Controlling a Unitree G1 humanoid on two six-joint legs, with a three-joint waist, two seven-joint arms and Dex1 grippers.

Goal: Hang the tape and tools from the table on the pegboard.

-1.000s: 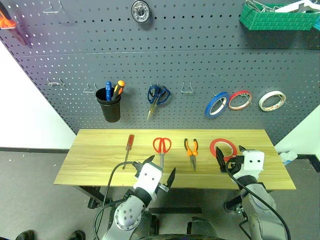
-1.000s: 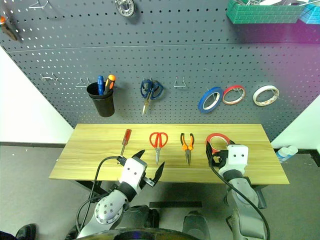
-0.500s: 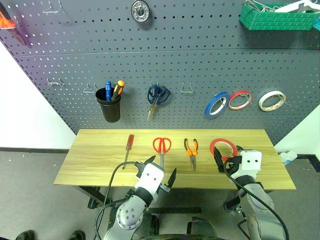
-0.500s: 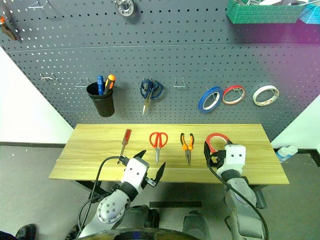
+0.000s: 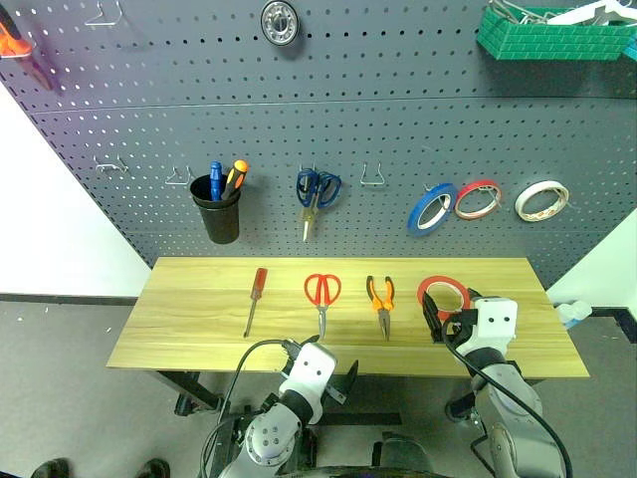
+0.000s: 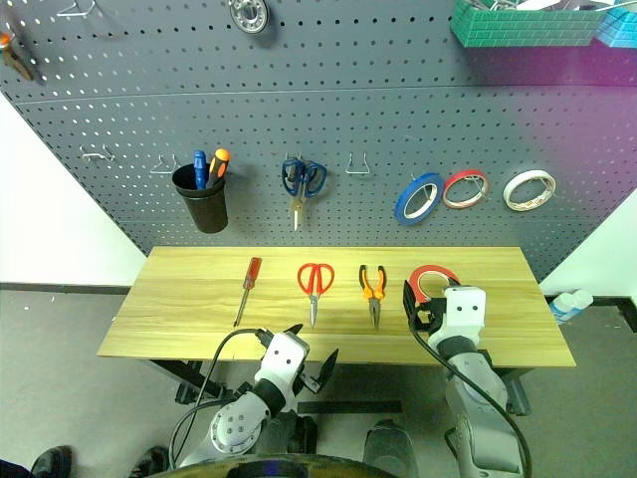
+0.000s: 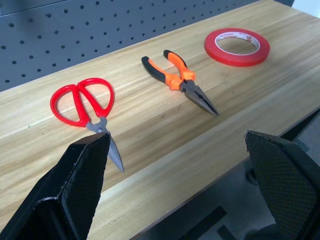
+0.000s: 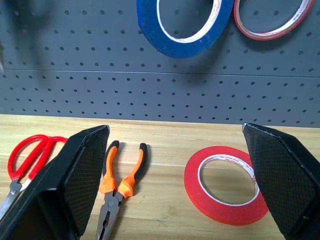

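Long workbench with four things lying flat on it

The long rectangular table (image 5: 179, 329) has a light yellowish wood-grain top. On it, in one row from the robot's left to its right and apart from each other, lie a slim red-handled screwdriver (image 5: 254, 300), a pair of red-handled scissors (image 5: 321, 295) with blades pointing to the near edge, orange-and-black-handled pliers (image 5: 381, 303) with the nose also toward the near edge, and a bright red ring of tape (image 7: 237, 46).

a workshop: grey pegboard (image 5: 348, 110) hung with tools and tape rolls above a wooden workbench (image 5: 199, 309)
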